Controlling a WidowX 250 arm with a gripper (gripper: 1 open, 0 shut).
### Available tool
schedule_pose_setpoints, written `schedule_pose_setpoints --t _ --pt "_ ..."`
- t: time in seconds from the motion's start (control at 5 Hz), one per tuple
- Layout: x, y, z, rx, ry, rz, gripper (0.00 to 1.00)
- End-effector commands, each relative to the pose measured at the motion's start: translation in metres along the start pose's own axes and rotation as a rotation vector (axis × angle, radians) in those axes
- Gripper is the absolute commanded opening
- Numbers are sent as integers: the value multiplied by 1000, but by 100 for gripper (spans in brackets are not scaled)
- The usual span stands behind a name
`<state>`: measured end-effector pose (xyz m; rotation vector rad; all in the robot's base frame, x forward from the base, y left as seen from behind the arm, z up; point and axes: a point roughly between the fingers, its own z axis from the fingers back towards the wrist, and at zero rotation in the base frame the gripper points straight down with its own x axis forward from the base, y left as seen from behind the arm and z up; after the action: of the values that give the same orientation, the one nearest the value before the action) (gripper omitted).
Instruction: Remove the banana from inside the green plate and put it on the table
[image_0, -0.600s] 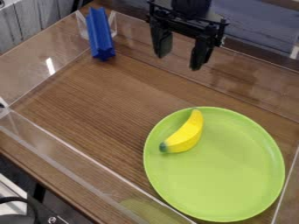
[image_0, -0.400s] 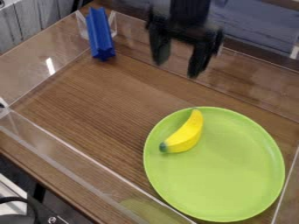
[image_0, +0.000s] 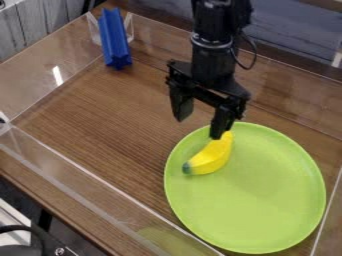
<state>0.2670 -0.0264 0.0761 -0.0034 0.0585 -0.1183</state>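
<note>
Fingers (image_0: 199, 122) spread wide, nothing gripped, and they hang over the upper end of the banana (image_0: 210, 156), though whether they touch it I can't tell from this angle! Nearest the camera we have the clear plastic wall (image_0: 100, 200), glossy, see-through, catching the light along its edge. Beyond it, the green plate (image_0: 261, 208), round, flat and smooth, shallow at the rim, and there's our banana lying inside, close to the left edge of the plate as the camera sees it. Short, stubby, gently curved, yellow with a greenish tip at the near end. It looks like light, firm plastic, so it should take a modest squeeze without damage; the rounded skin could roll or slip if pinched off-centre. Best hold, I'd say, is across the thick middle, one finger on each long side, low but not scraping the plate. Next it wants lifting over that rim and setting down on the worktop (image_0: 100, 115), brown, wood-grained, with a soft sheen. And way at the back, a blue block (image_0: 114, 39), upright-looking and straight-sided, well apart from the action.
</note>
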Motion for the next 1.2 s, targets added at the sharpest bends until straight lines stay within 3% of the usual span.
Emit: schedule_pose_setpoints --t 0.0,0.4,0.8,1.0 --pt "0 -3 14 4 -58 -33 100" --pt "-3 -8 16 1 -59 -90 100" --pt "-8 -20 6 -1 -69 -103 100" --pt "-16 -8 -5 -1 -79 -94 100"
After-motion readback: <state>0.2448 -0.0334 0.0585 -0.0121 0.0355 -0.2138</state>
